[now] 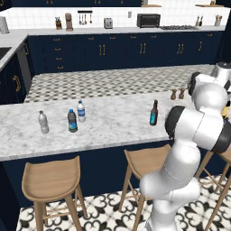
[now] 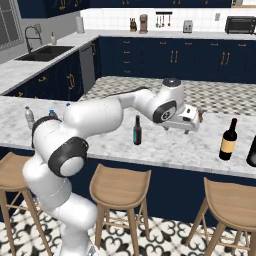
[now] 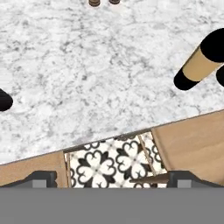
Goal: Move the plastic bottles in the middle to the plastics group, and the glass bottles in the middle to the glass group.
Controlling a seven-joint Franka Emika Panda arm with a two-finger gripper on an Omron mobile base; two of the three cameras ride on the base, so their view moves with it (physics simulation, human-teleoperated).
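My gripper (image 3: 113,179) hovers open over the marble counter's front edge, empty, between the two glass bottles. The black wine bottle with a tan label (image 2: 229,139) (image 3: 197,65) stands to its right. The slim brown long-necked bottle with a teal label (image 1: 154,113) (image 2: 137,130) stands to its left. Two tiny stubby brown bottles (image 1: 177,94) (image 3: 104,2) sit at the counter's far edge beyond the hand. At the counter's left end the dark smoky bottle with a blue label (image 1: 72,121) stands between the greyish clear bottle (image 1: 43,122) and the blue-labelled water bottle (image 1: 81,111).
Wooden stools (image 1: 52,180) (image 2: 120,187) line the counter's near side over patterned floor tiles. A dark rounded object (image 2: 252,150) is cut off at the right edge, close to the wine bottle. Bare marble (image 1: 115,122) lies between the plastic bottles and the brown bottle.
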